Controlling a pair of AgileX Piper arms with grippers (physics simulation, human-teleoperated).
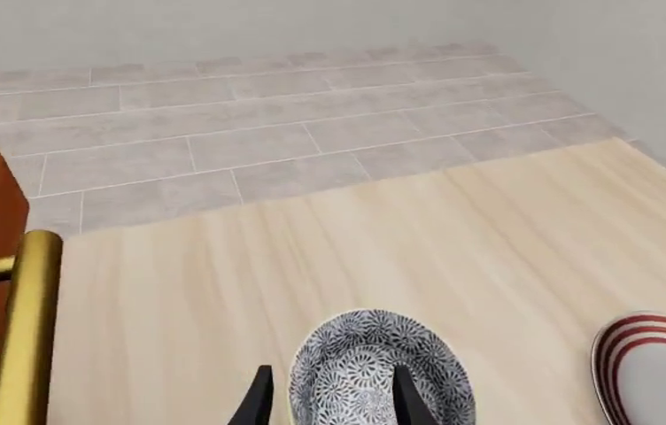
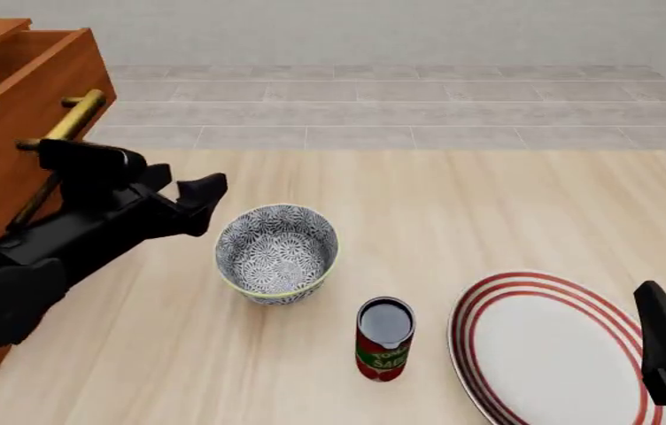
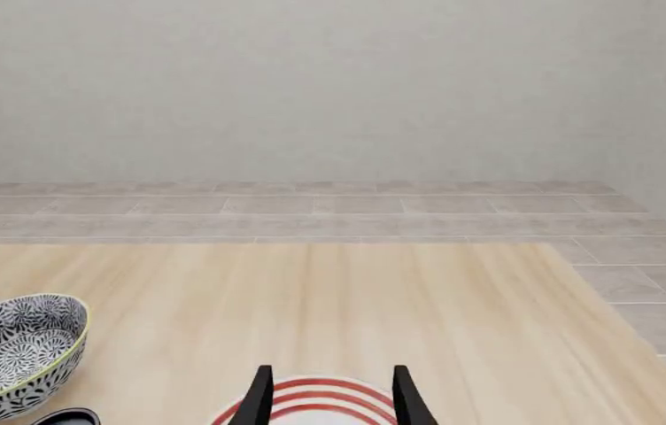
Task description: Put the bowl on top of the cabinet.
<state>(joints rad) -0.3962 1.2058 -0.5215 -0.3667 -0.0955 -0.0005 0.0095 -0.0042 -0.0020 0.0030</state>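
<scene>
The bowl [image 2: 276, 253] stands upright on the table [image 2: 487, 212], near the middle and a little toward the left, with a tomato can [image 2: 384, 339] just beside it on the near side and a red-ringed plate [image 2: 545, 345] further to the right; the cabinet [image 2: 8, 115] rises at the table's left edge, its brass bar handle [image 2: 73, 119] facing the bowl; the left hand [image 2: 205, 202] hangs just beside the bowl's left rim, apart from it, and in its own wrist view the two dark fingers [image 1: 255, 400] stand spread with the bowl [image 1: 375, 372] showing between them, nothing pinched; the right hand [image 3: 329, 394] waits low at the right edge over the plate [image 3: 309, 400], its fingers likewise spread and empty; the bowl looks like glazed ceramic, so I judge it stiff, moderately heavy for its size, smooth enough to slip, and liable to chip if dropped or knocked against the cabinet; the wall is thin and curved, so the soundest hold seems to be a pinch across the rim, one finger inside and one outside, on the left side nearest the hand; held that way it will likely hang tilted, so a firm grip and a high lift over the cabinet's edge seem wise.
</scene>
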